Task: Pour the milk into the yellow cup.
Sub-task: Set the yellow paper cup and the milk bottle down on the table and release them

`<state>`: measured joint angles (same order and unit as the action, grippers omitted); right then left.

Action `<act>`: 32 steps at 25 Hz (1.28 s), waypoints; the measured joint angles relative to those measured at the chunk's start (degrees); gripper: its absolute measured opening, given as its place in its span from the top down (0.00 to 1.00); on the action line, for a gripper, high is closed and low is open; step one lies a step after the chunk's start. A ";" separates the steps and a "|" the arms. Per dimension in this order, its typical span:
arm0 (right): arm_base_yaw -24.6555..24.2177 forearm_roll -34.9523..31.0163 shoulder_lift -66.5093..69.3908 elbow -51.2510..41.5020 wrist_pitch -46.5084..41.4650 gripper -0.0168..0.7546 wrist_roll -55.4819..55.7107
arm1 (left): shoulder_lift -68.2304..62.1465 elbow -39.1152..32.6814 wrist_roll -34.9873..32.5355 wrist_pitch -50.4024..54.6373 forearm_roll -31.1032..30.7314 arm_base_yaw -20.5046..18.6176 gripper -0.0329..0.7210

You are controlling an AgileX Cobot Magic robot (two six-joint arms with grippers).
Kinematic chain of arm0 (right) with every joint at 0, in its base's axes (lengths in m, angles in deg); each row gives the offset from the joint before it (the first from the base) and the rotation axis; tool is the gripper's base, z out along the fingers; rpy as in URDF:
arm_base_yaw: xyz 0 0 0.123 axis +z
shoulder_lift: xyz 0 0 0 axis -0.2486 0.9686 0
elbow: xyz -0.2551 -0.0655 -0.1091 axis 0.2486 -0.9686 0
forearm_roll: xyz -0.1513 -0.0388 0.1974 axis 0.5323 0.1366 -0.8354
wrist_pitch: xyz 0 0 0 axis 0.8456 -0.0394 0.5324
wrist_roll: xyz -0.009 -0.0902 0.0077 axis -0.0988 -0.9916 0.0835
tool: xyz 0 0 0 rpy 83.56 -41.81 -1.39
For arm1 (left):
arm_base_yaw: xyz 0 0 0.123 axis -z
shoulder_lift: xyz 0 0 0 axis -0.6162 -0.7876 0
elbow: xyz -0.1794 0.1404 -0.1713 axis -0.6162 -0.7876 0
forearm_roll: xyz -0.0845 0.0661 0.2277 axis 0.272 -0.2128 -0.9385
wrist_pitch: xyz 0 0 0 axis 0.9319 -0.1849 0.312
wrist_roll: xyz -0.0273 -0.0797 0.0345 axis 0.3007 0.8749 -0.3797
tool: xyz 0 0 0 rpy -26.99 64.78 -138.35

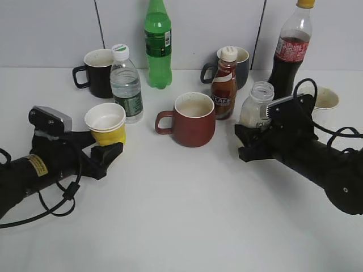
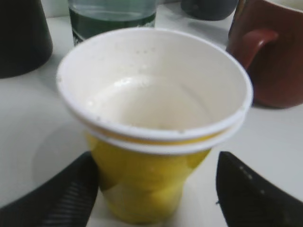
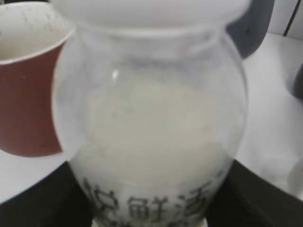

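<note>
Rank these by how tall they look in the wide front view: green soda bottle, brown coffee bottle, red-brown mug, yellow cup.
1. Green soda bottle, its top cut off by the frame.
2. Brown coffee bottle.
3. Red-brown mug and yellow cup: too alike to rank, and the cup's base is hidden by the left gripper.

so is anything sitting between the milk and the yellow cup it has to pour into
Yes. The red-brown mug stands on the table roughly midway between the milk bottle, at the right tool, and the yellow cup, at the left tool. A straight path would have to pass over or around it.
</note>
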<state>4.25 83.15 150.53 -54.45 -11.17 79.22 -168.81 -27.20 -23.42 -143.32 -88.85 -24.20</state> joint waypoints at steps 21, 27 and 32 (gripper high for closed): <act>0.00 0.35 -3.35 1.41 -11.95 0.22 3.41 | 8.18 -10.67 -1.01 -0.53 4.26 0.00 0.18; 0.00 1.81 -11.01 1.41 -27.01 0.22 7.98 | 15.04 -12.22 -1.58 5.76 7.49 0.00 0.18; 0.06 7.49 -16.86 1.41 -37.27 0.22 15.73 | 22.83 -12.22 -1.75 12.82 7.26 0.00 0.18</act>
<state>4.31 90.64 133.67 -53.04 -48.44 94.95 -145.98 -39.42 -25.17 -130.50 -81.59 -24.20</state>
